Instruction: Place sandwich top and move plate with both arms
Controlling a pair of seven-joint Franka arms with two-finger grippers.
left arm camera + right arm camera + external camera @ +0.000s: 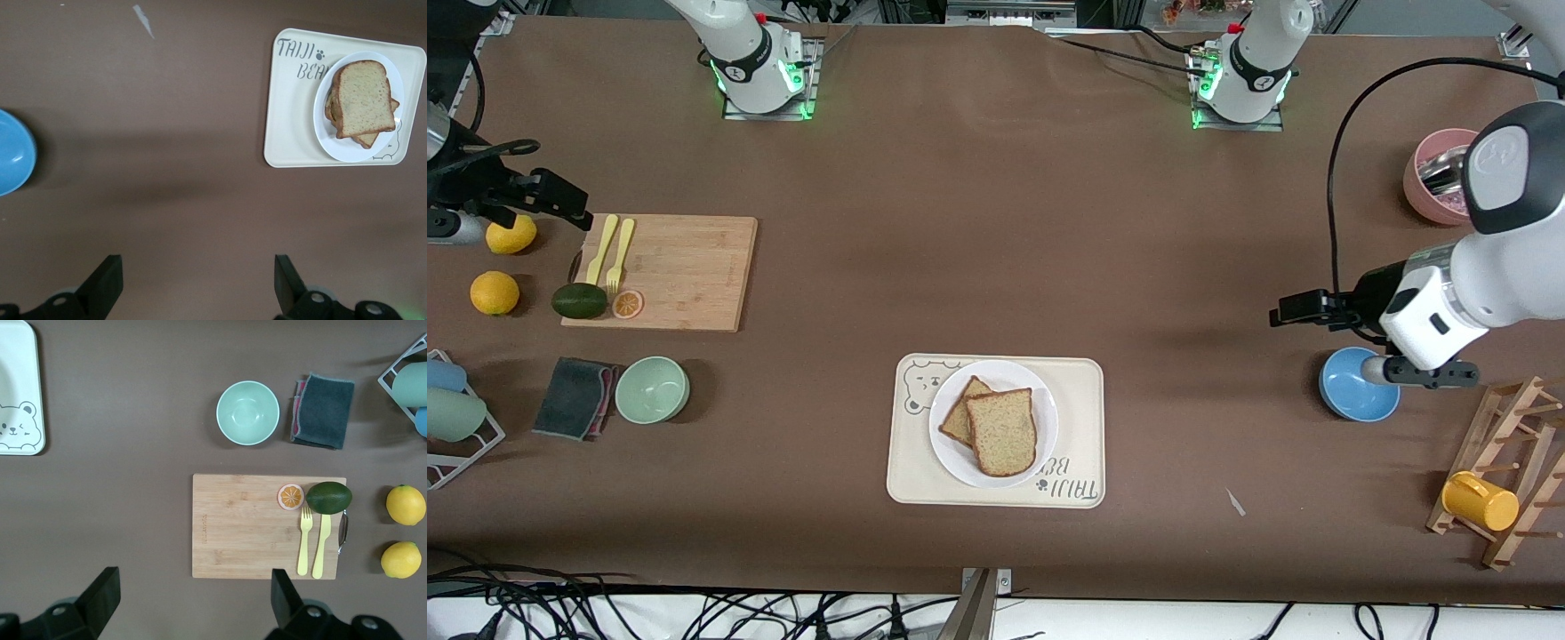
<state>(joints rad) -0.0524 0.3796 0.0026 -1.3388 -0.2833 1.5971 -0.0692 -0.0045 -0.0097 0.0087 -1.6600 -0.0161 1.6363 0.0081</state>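
You had even, fairly bright overhead light on the brown surface (996,222), with soft, diffuse shadows beside the blue bowl (1358,396) and the green bowl (652,388). Green glow showed at both arm bases, and the plate (1040,418) rim carried only mild sheen. All three views were sharp; only the left gripper (193,287) fingers (107,283) looked slightly soft.

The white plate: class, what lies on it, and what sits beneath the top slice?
On the plate lies the sandwich top, over another slice poking out at one corner. Any filling is covered. The plate rests on the bear tray.
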